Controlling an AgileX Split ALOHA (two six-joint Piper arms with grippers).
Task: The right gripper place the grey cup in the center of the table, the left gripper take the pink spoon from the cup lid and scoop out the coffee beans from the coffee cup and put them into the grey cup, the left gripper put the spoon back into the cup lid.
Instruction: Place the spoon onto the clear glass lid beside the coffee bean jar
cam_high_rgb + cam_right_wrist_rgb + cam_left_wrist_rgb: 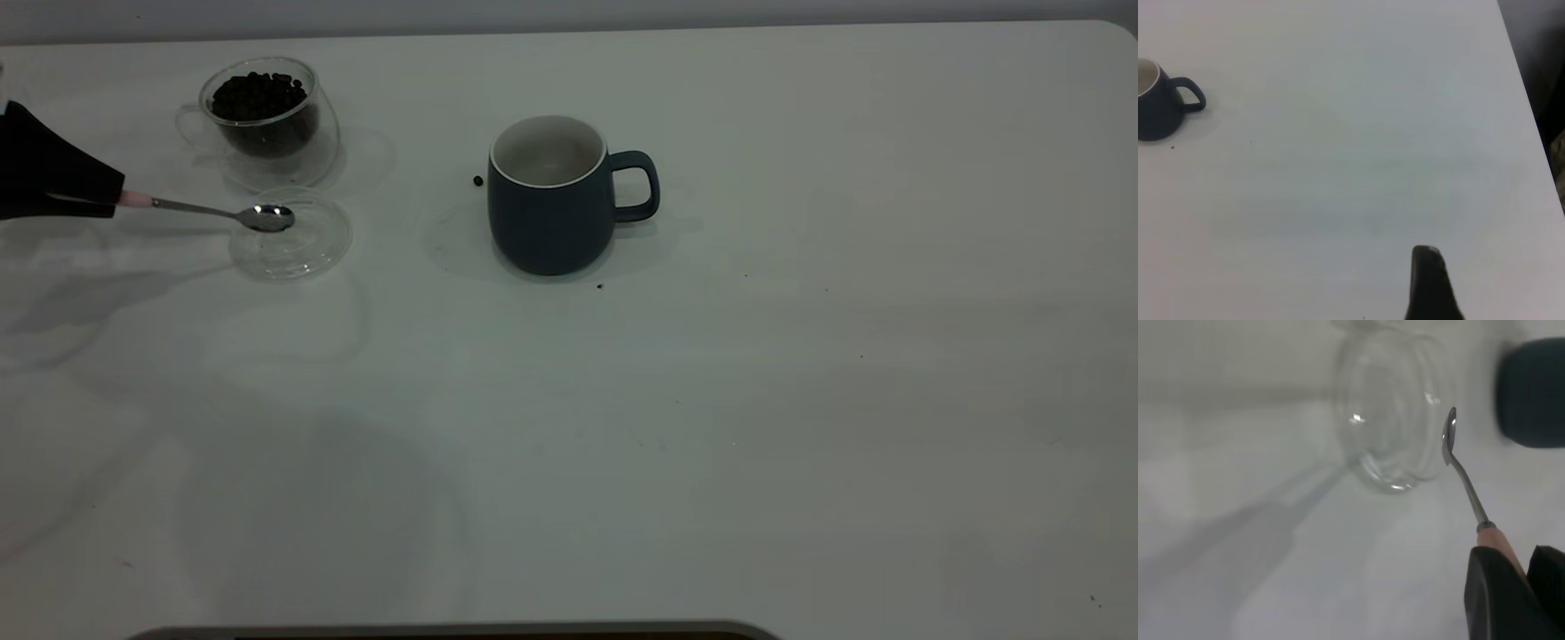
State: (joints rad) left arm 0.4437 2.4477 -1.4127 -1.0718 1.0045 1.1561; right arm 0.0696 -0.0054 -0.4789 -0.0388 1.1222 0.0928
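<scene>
1 claw, left (111, 200), clamped on pink spoon (213, 211); shiny bowl over clear round lid (307, 253).

coffee cup (267, 111) behind cup lid (298, 249); grey cup (547, 209) right

Left claw (111, 200) gripping pink spoon (209, 210), bowl over cup lid (307, 253); grey cup (551, 209) mid-table.

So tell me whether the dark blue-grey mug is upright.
Upright: the dark blue-grey mug stands on its base, white-rimmed mouth facing up, handle at its side.
</scene>
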